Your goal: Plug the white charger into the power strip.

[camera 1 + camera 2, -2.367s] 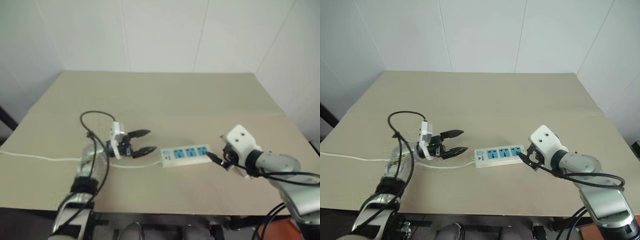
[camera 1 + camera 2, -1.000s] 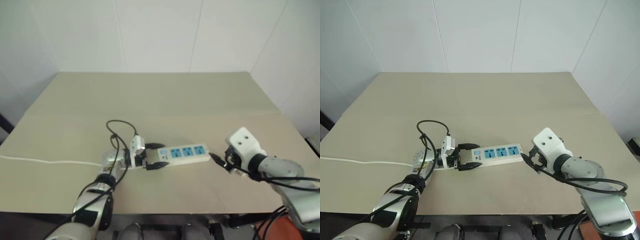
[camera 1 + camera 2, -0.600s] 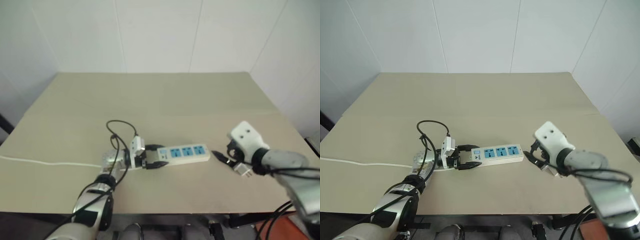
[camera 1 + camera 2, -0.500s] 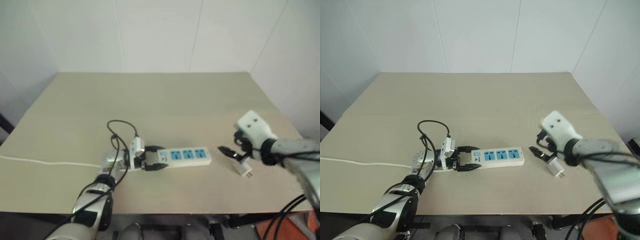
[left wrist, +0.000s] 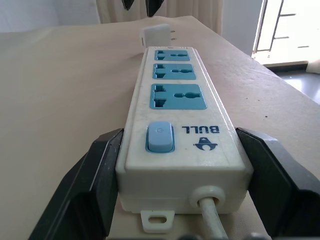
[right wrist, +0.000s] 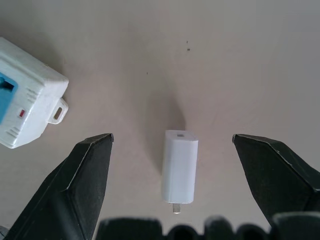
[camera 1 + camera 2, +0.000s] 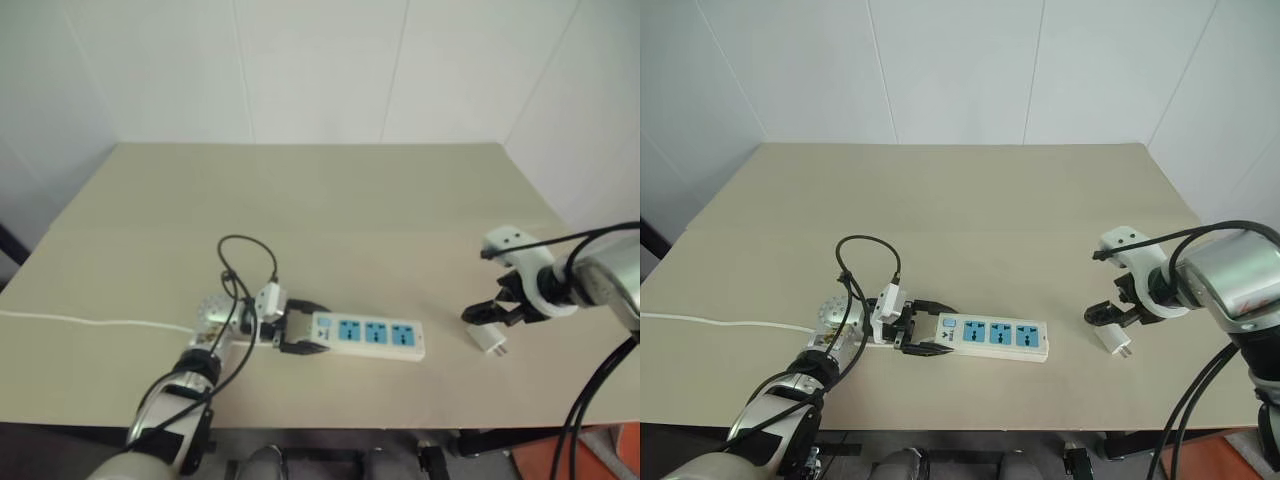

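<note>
right claw (image 6: 172, 172), wide open, should drop squarely around the small white rounded charger (image 6: 179, 165); left claw (image 5: 176, 180) clamps the long white blue-socketed power strip (image 5: 179, 117).

Bright, even room light, soft focus overall.
You get a faint shadow beside the white charger (image 6: 179, 166); window glare at upper right of the left wrist view; near fingers blurred.
</note>
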Motion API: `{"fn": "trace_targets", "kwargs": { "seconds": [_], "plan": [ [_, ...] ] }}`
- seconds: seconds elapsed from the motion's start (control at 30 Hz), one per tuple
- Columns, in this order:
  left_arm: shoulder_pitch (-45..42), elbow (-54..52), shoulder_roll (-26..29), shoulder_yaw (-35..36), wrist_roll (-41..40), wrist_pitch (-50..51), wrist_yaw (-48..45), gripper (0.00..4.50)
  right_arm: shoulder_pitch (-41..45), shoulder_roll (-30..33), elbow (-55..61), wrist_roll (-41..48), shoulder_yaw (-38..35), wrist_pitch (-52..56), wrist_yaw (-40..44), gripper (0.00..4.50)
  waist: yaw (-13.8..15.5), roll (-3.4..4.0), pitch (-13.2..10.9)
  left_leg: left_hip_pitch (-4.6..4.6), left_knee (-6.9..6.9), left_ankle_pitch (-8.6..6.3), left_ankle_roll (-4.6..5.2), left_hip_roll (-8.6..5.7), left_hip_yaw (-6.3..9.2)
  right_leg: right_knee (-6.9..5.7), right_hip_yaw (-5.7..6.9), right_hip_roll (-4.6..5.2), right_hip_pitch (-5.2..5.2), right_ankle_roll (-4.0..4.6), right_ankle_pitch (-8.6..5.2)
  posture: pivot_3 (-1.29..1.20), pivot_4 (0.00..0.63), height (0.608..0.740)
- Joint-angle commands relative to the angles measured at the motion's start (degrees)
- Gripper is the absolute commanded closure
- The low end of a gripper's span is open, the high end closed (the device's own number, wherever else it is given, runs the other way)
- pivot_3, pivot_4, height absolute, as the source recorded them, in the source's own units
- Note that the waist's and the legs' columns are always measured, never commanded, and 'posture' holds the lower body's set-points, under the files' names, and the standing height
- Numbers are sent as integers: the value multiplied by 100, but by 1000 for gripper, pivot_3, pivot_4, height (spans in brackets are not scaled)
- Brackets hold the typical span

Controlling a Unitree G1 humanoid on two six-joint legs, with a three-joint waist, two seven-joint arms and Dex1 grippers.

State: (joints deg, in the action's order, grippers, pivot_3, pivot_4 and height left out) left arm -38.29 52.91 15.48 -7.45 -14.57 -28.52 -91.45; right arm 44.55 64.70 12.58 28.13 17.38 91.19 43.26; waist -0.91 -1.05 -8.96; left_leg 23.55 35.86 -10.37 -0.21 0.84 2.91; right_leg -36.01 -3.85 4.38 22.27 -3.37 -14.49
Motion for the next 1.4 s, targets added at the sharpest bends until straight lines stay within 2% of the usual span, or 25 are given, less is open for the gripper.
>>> {"fn": "trace_targets", "kwargs": {
  "seconds": [0.03,0.33,0.63,1.07,1.2,1.37,1.4],
  "plan": [
    [244,-325,-42,-142,-20,94,-105,1263,234,89,-179,-111,222,-227,71,0,2,0,0,0,0,0,0,1,0,0,0,0,0,0,0,0,150,740],
    [590,-892,-123,-160,-57,391,-39,1263,607,-87,-1107,-553,1002,-759,211,0,16,3,2,-2,4,0,0,-1,1,-1,0,0,-2,-1,0,0,150,740],
    [775,-1229,-40,-210,11,570,93,1263,665,-285,-1431,-572,1077,-618,390,0,15,6,3,0,3,0,0,-1,1,-1,1,0,-1,-1,0,0,150,740],
    [753,-1158,16,-272,90,496,145,1263,365,-407,-1584,-543,960,-382,277,0,15,7,3,-2,5,0,0,-2,0,-3,1,0,-2,0,0,0,150,740],
    [724,-1108,21,-270,96,472,141,1263,324,-487,-1663,-573,849,-358,146,820,13,8,4,-4,5,0,0,-2,0,-4,0,0,-2,-1,1,0,150,740],
    [682,-1028,17,-273,122,428,163,1263,355,-443,-1671,-554,919,-425,180,2656,16,8,4,-3,5,0,0,-2,0,-4,0,0,-2,-1,0,0,150,740],
    [679,-1017,17,-273,122,423,162,1263,358,-453,-1670,-548,908,-420,177,2883,15,8,4,-3,5,0,0,-2,0,-4,0,0,-2,-1,1,0,150,740]
  ]
}}
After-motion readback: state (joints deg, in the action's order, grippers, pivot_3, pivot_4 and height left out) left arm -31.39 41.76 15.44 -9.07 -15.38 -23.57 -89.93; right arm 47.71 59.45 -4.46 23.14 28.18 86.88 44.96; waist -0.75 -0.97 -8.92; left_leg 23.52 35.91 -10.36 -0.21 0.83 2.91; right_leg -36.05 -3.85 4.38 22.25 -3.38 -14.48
